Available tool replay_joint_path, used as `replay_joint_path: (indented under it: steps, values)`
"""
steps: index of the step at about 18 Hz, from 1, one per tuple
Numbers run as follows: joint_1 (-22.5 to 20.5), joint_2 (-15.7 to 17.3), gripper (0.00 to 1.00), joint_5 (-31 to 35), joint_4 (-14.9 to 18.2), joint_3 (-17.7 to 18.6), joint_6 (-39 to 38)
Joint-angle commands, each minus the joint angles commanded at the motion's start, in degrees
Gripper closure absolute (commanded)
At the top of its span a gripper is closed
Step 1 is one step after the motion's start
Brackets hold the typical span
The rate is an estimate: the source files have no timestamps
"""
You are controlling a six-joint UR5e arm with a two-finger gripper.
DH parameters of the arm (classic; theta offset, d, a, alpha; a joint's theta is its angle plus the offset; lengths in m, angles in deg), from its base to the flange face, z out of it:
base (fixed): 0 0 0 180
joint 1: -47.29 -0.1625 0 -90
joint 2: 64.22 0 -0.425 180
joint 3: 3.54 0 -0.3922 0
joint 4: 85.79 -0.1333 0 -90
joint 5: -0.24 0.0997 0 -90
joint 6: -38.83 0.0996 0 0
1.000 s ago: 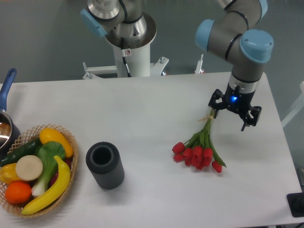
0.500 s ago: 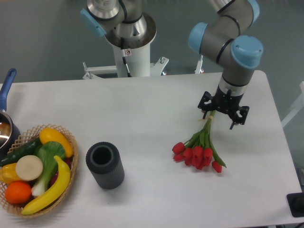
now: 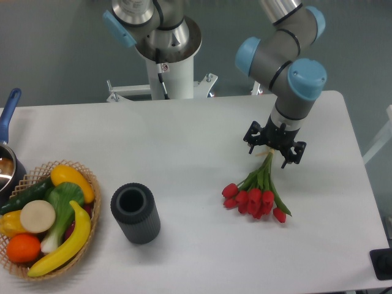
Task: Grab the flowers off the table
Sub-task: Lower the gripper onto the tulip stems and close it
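The pincer (image 3: 274, 146) is hanging open over the stem ends of the flowers (image 3: 260, 190), which are lying on the surface (image 3: 184, 153), blooms trailing away below it toward the camera.

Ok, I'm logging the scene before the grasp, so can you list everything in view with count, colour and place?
tulips: one bunch, red with green stems, lying right of centre
table: one, white
cylinder cup: one, dark grey, upright, front left of centre
basket: one, wicker, front left, holding fruit and vegetables
pot: one, blue handle, left edge
second robot base: one, white, behind table
hand: one, black, over the stem ends, fingers spread
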Motion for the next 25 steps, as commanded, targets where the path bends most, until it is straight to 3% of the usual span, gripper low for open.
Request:
replay_joint_path:
  steps: [13,24,25]
  values:
    - [0.53,-4.22,0.0,0.0,-3.17,-0.88,-1.76]
    - [0.7,-5.54,0.0,-0.09,-3.17,-1.67,-1.76]
    - [0.7,-5.54,0.05,-0.09,-3.17,-1.67,-1.76]
